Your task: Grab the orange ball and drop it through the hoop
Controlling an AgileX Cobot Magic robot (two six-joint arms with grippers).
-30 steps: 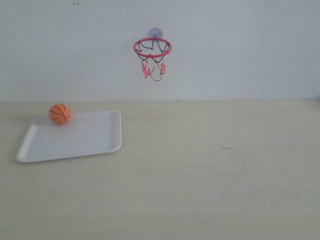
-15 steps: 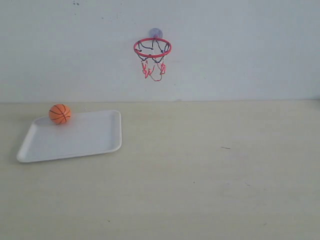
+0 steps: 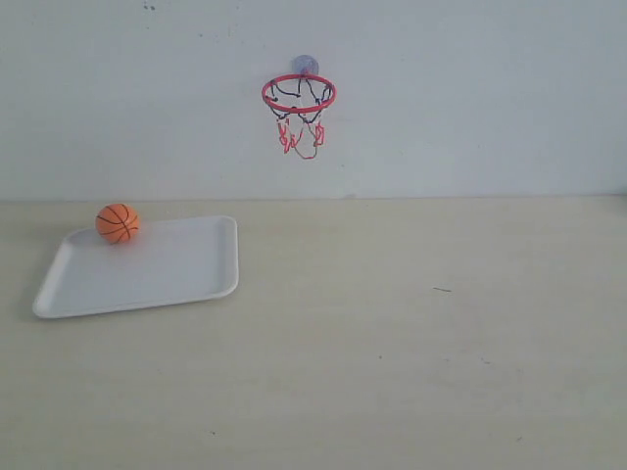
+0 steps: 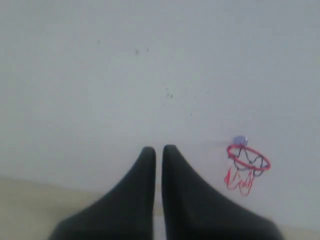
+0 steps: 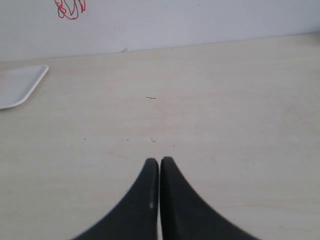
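The orange ball (image 3: 118, 223) with black seams rests at the far left corner of a white tray (image 3: 186, 279) on the table. The hoop (image 3: 299, 95), a red ring with dark and pink net under a purplish suction cup, is stuck high on the white wall; it also shows in the left wrist view as the hoop (image 4: 248, 159). My left gripper (image 4: 158, 150) is shut with nothing in it, raised and facing the wall. My right gripper (image 5: 159, 161) is shut and empty, low over bare table. Neither arm appears in the exterior view.
A corner of the white tray (image 5: 20, 85) and the bottom of the pink net (image 5: 70, 9) show in the right wrist view. The beige table (image 3: 411, 333) runs back to the white wall. A small dark mark (image 3: 443, 290) lies on the table.
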